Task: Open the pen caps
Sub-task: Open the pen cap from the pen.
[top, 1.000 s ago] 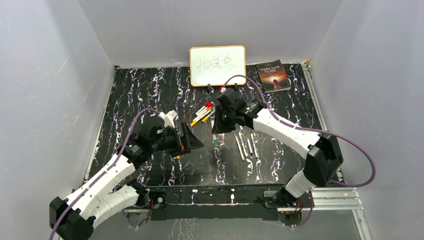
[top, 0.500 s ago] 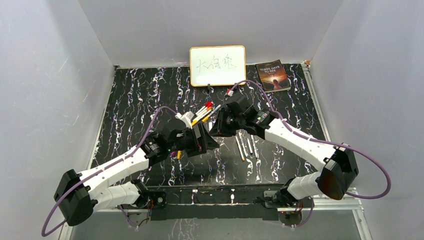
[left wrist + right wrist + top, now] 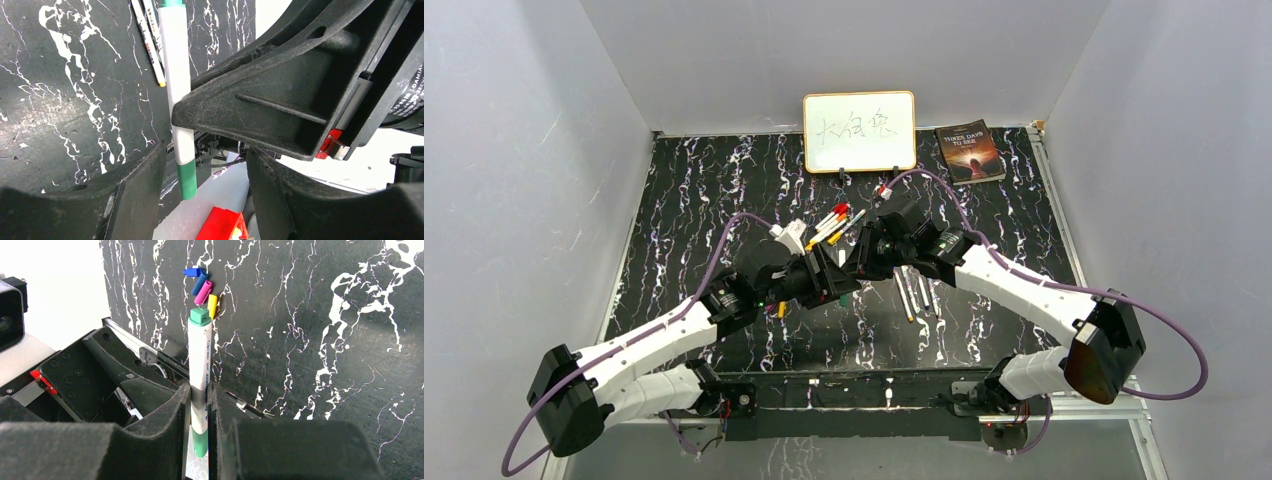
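My right gripper (image 3: 200,390) is shut on the barrel of a white pen (image 3: 199,355) with green at both ends, held above the table. The short green end (image 3: 187,177) hangs between the fingers of my left gripper (image 3: 205,160). Those jaws stand apart with a gap on each side of it. In the top view the two grippers meet at mid-table, left gripper (image 3: 839,280) against right gripper (image 3: 860,266). Several loose pen caps, blue (image 3: 199,284), magenta (image 3: 203,292) and yellow (image 3: 212,305), lie together on the table.
A bunch of capped pens (image 3: 829,224) lies behind the grippers. Several bare white pens (image 3: 919,290) lie to the right of them. A whiteboard (image 3: 859,131) and a book (image 3: 970,151) stand at the back edge. Grey walls close in both sides.
My left arm has swung right to meet the right gripper, and its jaws have narrowed round the pen's green end. The right gripper has kept its hold and shifted slightly.
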Controlling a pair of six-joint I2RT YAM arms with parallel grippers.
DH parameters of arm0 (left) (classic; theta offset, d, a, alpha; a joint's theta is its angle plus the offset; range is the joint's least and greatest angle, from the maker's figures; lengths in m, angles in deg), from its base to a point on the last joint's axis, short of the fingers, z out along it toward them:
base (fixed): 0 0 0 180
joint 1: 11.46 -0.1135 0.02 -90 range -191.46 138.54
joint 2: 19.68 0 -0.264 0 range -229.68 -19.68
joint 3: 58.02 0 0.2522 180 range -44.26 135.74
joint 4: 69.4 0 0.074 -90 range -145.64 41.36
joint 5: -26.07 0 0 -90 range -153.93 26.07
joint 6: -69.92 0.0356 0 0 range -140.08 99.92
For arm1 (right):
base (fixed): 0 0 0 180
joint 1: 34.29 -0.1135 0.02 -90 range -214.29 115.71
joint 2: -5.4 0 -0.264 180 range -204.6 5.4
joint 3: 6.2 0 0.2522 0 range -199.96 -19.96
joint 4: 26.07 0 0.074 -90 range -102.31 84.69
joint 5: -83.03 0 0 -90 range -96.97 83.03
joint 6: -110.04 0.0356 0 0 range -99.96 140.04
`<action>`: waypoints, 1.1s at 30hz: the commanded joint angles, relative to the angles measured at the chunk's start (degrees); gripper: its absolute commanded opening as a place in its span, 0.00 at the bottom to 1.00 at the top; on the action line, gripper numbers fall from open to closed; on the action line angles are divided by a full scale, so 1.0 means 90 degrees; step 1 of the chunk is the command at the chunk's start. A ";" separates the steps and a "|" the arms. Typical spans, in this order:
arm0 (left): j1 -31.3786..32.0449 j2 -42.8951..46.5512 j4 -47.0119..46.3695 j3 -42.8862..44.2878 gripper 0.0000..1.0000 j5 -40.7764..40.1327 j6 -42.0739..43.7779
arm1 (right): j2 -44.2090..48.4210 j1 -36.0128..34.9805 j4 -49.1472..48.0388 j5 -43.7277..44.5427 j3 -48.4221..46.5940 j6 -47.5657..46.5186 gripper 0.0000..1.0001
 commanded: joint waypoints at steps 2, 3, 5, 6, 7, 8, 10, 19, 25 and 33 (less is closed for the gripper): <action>0.0097 0.0052 0.0027 0.0027 0.56 -0.0064 -0.0015 | 0.0162 -0.0032 -0.0333 0.0103 -0.0249 0.0063 0.00; 0.0114 0.0067 0.0043 0.0013 0.56 -0.0073 -0.0010 | 0.0135 -0.0032 -0.0322 0.0098 -0.0288 0.0054 0.00; 0.0145 0.0098 0.0042 -0.0025 0.52 -0.0108 -0.0032 | 0.0113 -0.0032 -0.0322 0.0094 -0.0337 0.0058 0.00; 0.0148 0.0116 0.0042 -0.0042 0.50 -0.0124 -0.0036 | 0.0108 -0.0032 -0.0335 0.0078 -0.0347 0.0062 0.00; 0.0159 0.0122 0.0045 -0.0050 0.48 -0.0130 -0.0041 | 0.0107 -0.0032 -0.0343 0.0061 -0.0341 0.0071 0.00; 0.0168 0.0126 0.0043 -0.0067 0.46 -0.0134 -0.0039 | 0.0107 -0.0032 -0.0369 0.0048 -0.0335 0.0088 0.00; 0.0191 0.0111 0.0039 -0.0078 0.41 -0.0145 -0.0041 | 0.0119 -0.0032 -0.0404 0.0021 -0.0303 0.0127 0.00; 0.0274 0.0016 0.0014 -0.0063 0.30 -0.0159 -0.0050 | 0.0252 -0.0032 -0.0514 0.0094 -0.0175 0.0237 0.00; 0.0308 0.0087 0.0127 -0.0102 0.08 -0.0233 -0.0038 | 0.0282 -0.0032 -0.0495 0.0142 -0.0203 0.0248 0.00; 0.0306 0.0119 0.0178 -0.0121 0.00 -0.0206 0.0017 | 0.0354 -0.0032 -0.0456 0.0072 -0.0054 0.0262 0.14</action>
